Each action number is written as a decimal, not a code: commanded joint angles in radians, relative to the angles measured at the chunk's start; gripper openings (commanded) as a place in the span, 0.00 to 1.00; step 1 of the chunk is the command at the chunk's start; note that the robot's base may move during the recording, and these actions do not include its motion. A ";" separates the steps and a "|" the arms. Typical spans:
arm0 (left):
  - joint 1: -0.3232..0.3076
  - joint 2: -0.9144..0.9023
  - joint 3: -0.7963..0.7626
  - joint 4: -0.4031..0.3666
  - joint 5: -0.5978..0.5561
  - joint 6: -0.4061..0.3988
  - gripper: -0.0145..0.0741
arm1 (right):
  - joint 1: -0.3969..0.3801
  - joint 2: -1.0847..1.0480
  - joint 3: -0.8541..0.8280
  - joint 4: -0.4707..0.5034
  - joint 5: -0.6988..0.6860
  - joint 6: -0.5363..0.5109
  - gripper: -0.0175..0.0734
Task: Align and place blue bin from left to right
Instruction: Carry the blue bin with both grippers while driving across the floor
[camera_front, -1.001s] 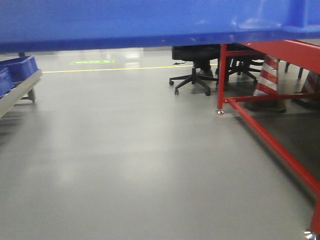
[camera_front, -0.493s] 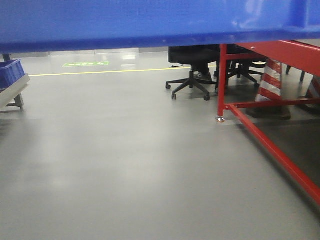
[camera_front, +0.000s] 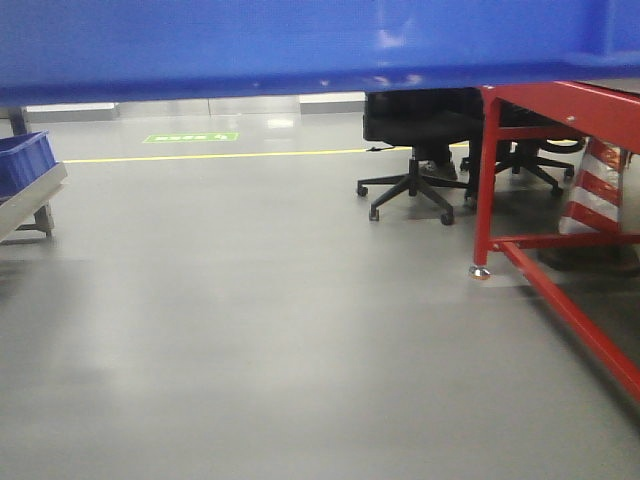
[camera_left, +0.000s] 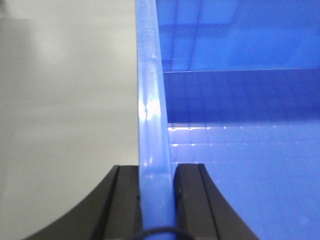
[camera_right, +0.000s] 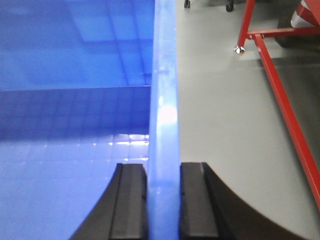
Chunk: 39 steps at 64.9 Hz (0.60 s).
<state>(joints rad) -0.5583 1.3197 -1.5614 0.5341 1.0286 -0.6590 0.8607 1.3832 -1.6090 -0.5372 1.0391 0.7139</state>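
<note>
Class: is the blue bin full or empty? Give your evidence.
Empty, as far as shown: both wrist views show only bare gridded floor inside the blue bin.

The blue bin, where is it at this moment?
The blue bin fills the top of the front view, its side rims clamped by the left gripper and right gripper, near the red table frame.

Soft overhead glare (slightly blurred edges)

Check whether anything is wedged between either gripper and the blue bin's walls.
Nothing visible is. The left gripper grips one wall of the blue bin directly, a finger on each side. The right gripper clamps the opposite wall in the same way.
</note>
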 joint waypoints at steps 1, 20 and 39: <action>-0.008 -0.019 -0.010 0.013 -0.077 0.005 0.04 | 0.001 -0.018 -0.012 -0.038 -0.091 -0.014 0.11; -0.008 -0.019 -0.010 0.013 -0.078 0.005 0.04 | 0.001 -0.018 -0.012 -0.038 -0.093 -0.014 0.11; -0.008 -0.019 -0.010 0.013 -0.078 0.005 0.04 | 0.001 -0.018 -0.012 -0.038 -0.099 -0.014 0.11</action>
<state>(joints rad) -0.5583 1.3197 -1.5614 0.5341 1.0286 -0.6590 0.8607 1.3832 -1.6090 -0.5372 1.0370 0.7139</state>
